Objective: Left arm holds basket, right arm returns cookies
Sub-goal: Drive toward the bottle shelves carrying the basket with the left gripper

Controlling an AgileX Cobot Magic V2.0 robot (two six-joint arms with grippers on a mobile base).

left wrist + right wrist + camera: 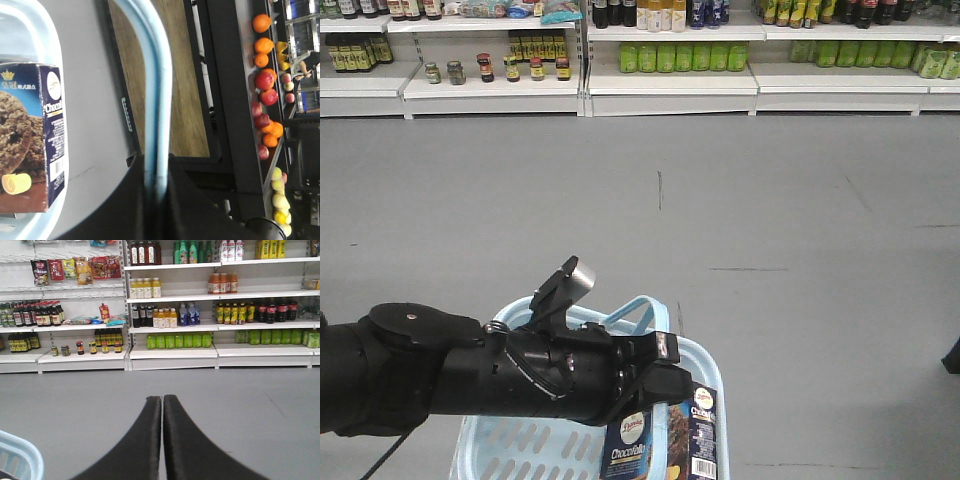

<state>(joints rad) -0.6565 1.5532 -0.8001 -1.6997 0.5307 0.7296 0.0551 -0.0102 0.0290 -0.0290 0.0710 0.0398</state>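
The light blue basket (708,352) hangs at the bottom of the front view. My bulky left arm reaches over it from the left, and its left gripper (668,378) is shut on a loop handle. In the left wrist view that handle (158,95) runs straight down between the black jaws of the left gripper (159,176). The cookies (660,442), a brown and navy box, stand inside the basket, also visible as the cookies (31,135) beside the basket rim (35,20). My right gripper (162,399) is shut on nothing, pointing over the floor, with a basket corner (17,457) at its lower left.
White shelves (172,352) with bottles and jars line the far wall, across a stretch of grey floor (720,200). In the left wrist view a dark fruit rack (265,90) with oranges and apples stands beyond a wooden strip.
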